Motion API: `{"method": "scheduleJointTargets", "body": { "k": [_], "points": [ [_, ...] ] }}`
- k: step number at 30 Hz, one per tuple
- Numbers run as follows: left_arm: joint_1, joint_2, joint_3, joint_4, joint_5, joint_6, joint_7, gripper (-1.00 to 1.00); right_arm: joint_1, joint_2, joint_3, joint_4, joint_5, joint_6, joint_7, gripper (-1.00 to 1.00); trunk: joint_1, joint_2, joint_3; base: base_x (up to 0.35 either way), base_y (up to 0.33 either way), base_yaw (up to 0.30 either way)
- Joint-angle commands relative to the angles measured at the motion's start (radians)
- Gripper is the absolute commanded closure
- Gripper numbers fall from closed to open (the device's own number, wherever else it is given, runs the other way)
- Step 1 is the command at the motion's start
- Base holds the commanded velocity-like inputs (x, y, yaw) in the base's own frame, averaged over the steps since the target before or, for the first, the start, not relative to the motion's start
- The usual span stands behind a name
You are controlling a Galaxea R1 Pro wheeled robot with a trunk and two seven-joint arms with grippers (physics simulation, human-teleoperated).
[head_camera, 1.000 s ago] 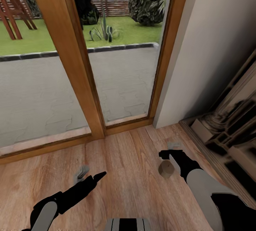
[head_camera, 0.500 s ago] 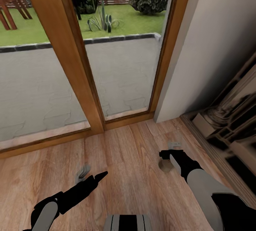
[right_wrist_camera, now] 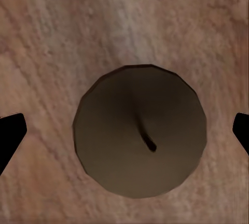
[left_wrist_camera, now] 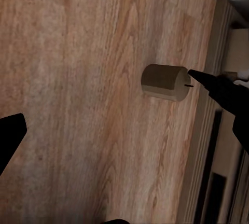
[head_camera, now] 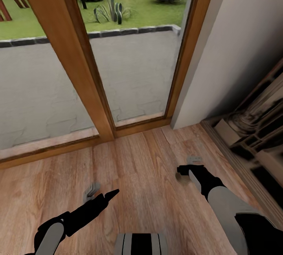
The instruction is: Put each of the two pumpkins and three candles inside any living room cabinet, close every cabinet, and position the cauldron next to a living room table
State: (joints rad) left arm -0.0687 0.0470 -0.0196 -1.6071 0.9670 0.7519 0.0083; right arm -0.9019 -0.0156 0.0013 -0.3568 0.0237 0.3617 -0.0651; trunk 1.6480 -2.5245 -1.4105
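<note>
1. In the head view the candle (head_camera: 182, 179) is nearly hidden under the right claw (head_camera: 188, 169), lower right of centre — only a sliver shows.
2. The right wrist view looks straight down on the candle (right_wrist_camera: 139, 131): a faceted round beige top with a short dark wick, standing on the wood-grain floor (right_wrist_camera: 62, 22), the claw's black fingertips (right_wrist_camera: 9, 133) wide apart on either side, not touching it.
3. The left claw (head_camera: 100, 194), lower left, has one grey finger and one black tip spread — open, holding nothing.
4. Since the earlier frames the window frame (head_camera: 78, 62) sits higher in the picture; the view has shifted.
</note>
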Motion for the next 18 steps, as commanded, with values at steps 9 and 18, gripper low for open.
{"method": "scheduleJointTargets", "body": {
  "k": [9, 18],
  "points": [
    [0.0, 0.0, 0.0, 0.0, 0.003, 0.003, 0.001, -1.0, 0.0, 0.0, 0.0, -0.002, 0.002, 0.006, 0.001, -1.0, 0.002, -0.001, -0.02, 0.0, 0.0, 0.0],
    [0.003, 0.014, 0.003, 0.013, 0.0, 0.002, 0.0, -1.0, 0.0, -0.001, 0.0, -0.002, 0.003, 0.007, 0.004, -1.0, 0.002, -0.001, -0.02, 0.079, -0.023, 0.0]
  ]
}}
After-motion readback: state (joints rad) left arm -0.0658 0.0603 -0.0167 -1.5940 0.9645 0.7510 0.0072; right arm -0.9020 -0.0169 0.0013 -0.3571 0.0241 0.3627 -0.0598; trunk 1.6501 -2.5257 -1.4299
